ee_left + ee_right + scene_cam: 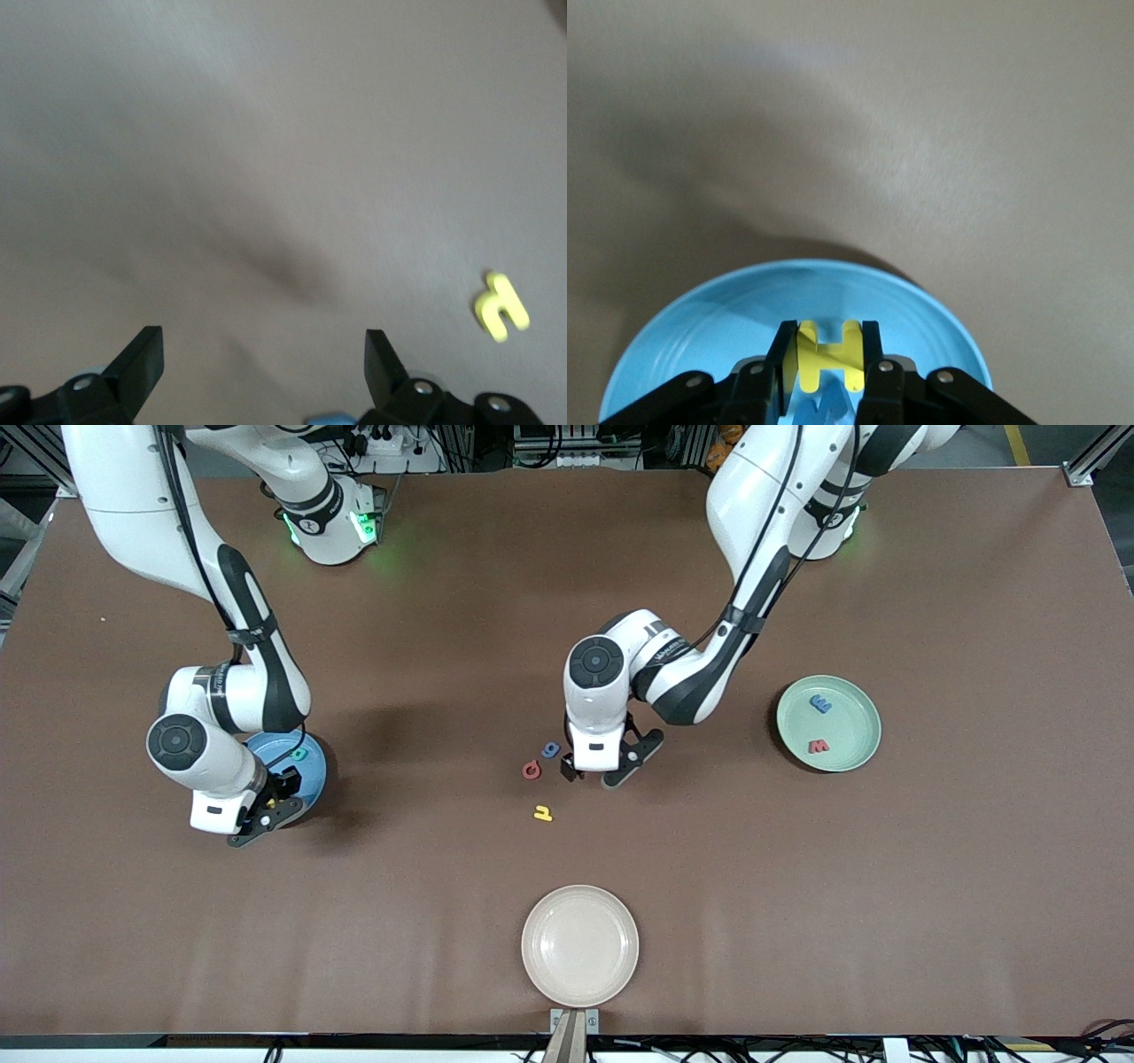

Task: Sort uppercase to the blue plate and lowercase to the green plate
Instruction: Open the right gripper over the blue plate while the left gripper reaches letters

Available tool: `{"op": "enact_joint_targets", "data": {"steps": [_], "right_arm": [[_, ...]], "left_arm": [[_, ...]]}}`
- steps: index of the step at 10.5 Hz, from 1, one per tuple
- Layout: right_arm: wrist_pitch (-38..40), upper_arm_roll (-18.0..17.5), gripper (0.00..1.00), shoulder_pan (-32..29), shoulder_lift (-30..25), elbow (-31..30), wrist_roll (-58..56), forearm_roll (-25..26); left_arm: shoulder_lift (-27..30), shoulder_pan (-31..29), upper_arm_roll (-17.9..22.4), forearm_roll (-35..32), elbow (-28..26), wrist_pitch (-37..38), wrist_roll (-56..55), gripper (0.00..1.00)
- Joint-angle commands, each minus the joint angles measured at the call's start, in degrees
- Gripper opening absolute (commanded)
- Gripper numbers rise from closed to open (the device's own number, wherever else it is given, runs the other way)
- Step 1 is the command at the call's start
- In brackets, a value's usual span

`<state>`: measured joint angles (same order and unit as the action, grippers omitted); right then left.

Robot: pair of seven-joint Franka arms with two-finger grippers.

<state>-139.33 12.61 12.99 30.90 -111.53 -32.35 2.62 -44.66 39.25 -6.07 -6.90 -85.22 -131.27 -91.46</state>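
My right gripper pinches the yellow H over the blue plate — left gripper spread wide by blue g. Green plate has m, w; Q, g, h left.

The right gripper hangs over the blue plate, arm bent at the elbow, fingers pinched on the yellow H. The left gripper sits low, well toward the left arm's end from that plate, jaws spread wide and holding nothing.
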Motion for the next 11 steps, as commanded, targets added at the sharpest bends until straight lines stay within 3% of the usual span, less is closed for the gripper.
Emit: {"op": "enact_joint_targets", "data": {"steps": [1,3,5,11], "right_arm": [[5.1,0.2,0.17,-1.2,0.0,0.8,-3.6,-0.4],[7.1,0.4,0.18,-1.7,0.2,0.3,-3.7,-0.5],[9.9,0.4,0.18,-1.7,0.0,0.4,-3.7,-1.7],[4.9,0.1,0.22,-0.4,1.4,0.5,-3.1,-7.1]], "left_arm": [[-2.9,1.4,0.4,5.7,1.9,-2.2,-0.8,1.0],[-3.0,1.4,0.6,10.5,3.6,-2.3,-6.4,1.0],[-2.9,1.1,0.7,10.9,4.6,-2.3,-16.6,1.0],[-2.8,-0.1,4.5,10.9,5.0,-2.3,-54.5,1.0]]}}
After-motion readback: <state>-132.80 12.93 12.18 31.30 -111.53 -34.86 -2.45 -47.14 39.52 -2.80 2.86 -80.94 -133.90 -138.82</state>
